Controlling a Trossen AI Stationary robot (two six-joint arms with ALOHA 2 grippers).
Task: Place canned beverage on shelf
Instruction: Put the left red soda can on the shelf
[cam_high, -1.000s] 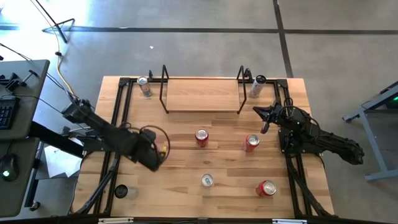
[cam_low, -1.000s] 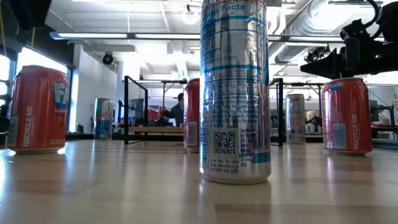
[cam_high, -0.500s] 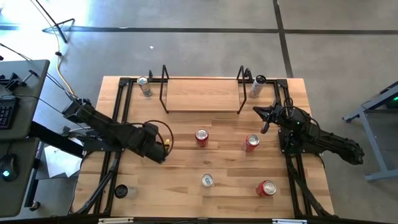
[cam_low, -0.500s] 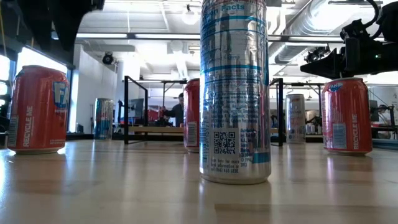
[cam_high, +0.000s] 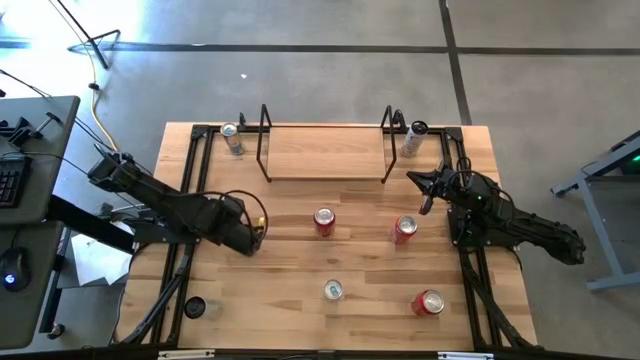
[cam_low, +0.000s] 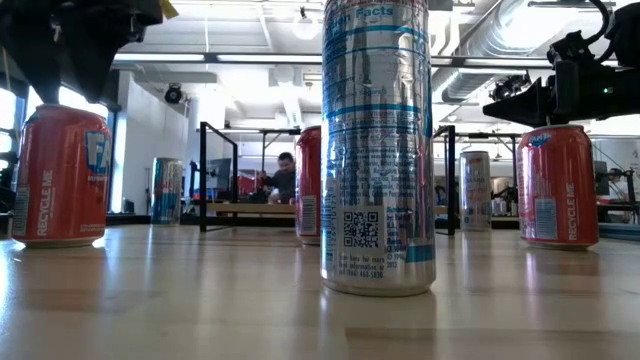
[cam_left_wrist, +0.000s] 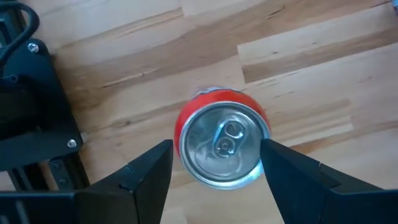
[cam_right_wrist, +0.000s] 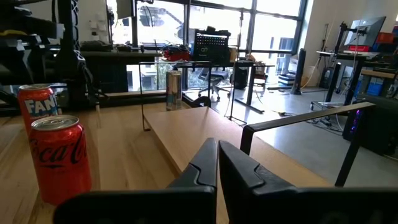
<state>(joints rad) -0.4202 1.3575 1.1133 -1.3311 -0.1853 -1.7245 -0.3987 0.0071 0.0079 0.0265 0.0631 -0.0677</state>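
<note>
While my left gripper (cam_left_wrist: 214, 165) hovers jaws-wide above the red can (cam_left_wrist: 222, 144), I judge it smooth, rigid, best squeezed mid-wall; right gripper (cam_right_wrist: 217, 163) waits closed.

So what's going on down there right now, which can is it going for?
Left gripper open, above a red can, fingers either side. Right gripper shut, waiting by the shelf. Shelf bare, no can on it yet; path looks open.
</note>
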